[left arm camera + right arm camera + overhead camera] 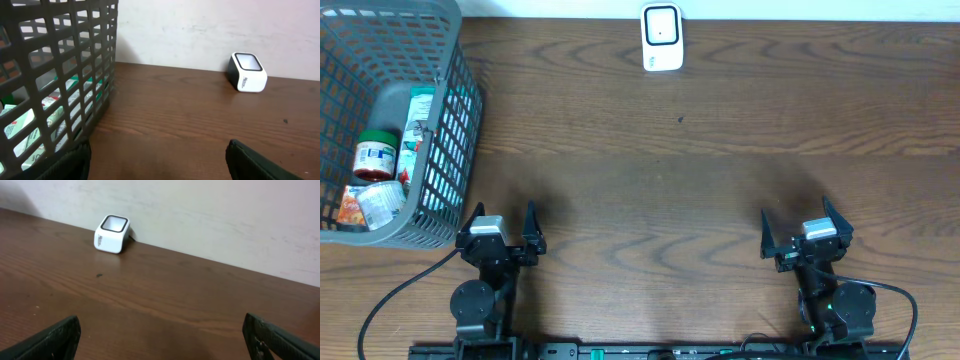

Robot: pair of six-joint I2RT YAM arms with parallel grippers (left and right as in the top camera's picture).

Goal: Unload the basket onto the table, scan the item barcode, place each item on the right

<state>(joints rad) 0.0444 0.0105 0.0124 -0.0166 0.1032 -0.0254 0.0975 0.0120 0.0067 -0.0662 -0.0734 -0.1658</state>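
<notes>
Table point(700, 150) of dark brown wood fills the overhead view; pale wall point(200, 30) behind its far edge in both wrist views; grey mesh basket point(455, 130) at 10 o'clock, standing on table, cut off by frame edge; left claw point(504, 210) at 7 o'clock, just beside basket's near corner, cannot tell if touching; jaws spread wide, nothing between them; its dark fingers point(255, 162) sit at bottom corners of left wrist view, bare wood between, basket mesh close at 9 o'clock; right claw point(796, 212) at 5 o'clock, well apart from basket; jaws likewise wide apart and empty; its fingers point(50, 340) at bottom corners of right wrist view; black cable point(400, 290) runs from left arm toward 8 o'clock; white scanner point(661, 38) with dark-framed window at 12 o'clock, near far table edge, well apart from both claws and basket; left wrist view has scanner point(247, 72) at 2 o'clock, right wrist view has scanner point(112, 233) at 10 o'clock; items to scan all inside basket; tall white-and-green box point(418, 125) against basket's 3 o'clock wall; jar point(376, 150) with green lid and red label just beside box on 9 o'clock side; round white tub point(382, 203) at 6 o'clock of jar; orange packet point(348, 205) touching tub on 9 o'clock side; barcodes too small to tell
</notes>
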